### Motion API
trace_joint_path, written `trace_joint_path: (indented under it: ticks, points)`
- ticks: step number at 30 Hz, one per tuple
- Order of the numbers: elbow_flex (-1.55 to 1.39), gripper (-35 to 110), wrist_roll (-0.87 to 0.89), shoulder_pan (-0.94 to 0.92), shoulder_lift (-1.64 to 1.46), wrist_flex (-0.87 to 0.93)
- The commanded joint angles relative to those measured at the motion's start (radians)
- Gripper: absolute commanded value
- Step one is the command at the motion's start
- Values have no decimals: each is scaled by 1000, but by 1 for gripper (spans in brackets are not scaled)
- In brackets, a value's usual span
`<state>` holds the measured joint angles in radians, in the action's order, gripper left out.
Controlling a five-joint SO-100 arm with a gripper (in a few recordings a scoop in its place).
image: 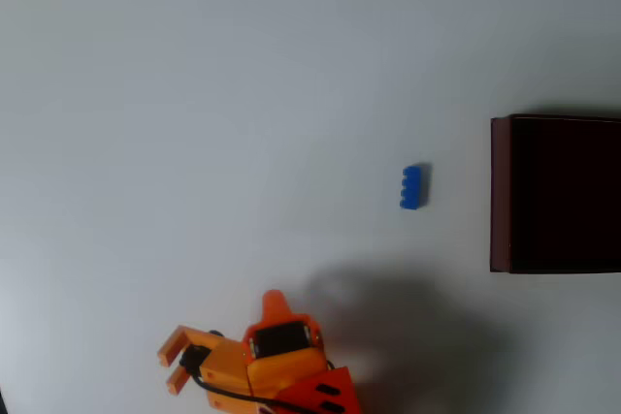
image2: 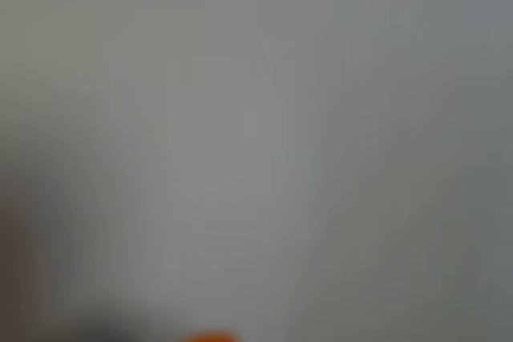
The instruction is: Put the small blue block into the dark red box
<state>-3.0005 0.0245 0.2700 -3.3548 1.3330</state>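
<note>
1. While the orange arm [image: 281,361] sits at the bottom edge of the overhead view, its gripper [image: 172,363] points toward the left of that picture, with its fingers [image: 173,343] closed. Gripper looks closed, holding nothing.
2. Nothing lies between the fingers; the surface under them is bare white table [image: 194,94].
3. Black cable and a dark motor block show on the arm body, just right of the gripper in the overhead view. A soft grey shadow [image: 408,327] falls on the table to the right of the arm.
4. The small blue block [image: 412,186] lies on the table, up and to the right of the arm in the overhead view, well apart from the gripper. It rests with its long side running roughly top to bottom of the picture; a row of studs shows along it.
5. The dark red box [image: 500,191] stands at the right edge of the overhead view, cut off by the frame. Thin maroon wall visible on its left side; interior reads nearly black. The block is near the box's left wall, to its left, not touching, outside it.
6. A dark item at the top right corner of the overhead view is too cropped to identify.
7. The wrist view is heavily blurred: pale grey surface, with a sliver of orange [image2: 207,335] at the bottom edge. No object can be made out there.
</note>
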Motion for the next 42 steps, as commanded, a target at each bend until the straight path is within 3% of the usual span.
trace_joint_path:
  ticks: [1,22,24,26,29,32,36,42]
  points:
    - [-6,0,3,-3,0,14]
    - [-11,0,9,11,0,-12]
    - [-11,5,164,-6,-2,-26]
    - [-14,11,443,-60,-2,-43]
    - [-12,0,604,-40,-3,-158]
    - [57,12,821,-100,21,-146]
    - [115,18,936,-241,146,-175]
    - [351,21,1028,-417,575,-193]
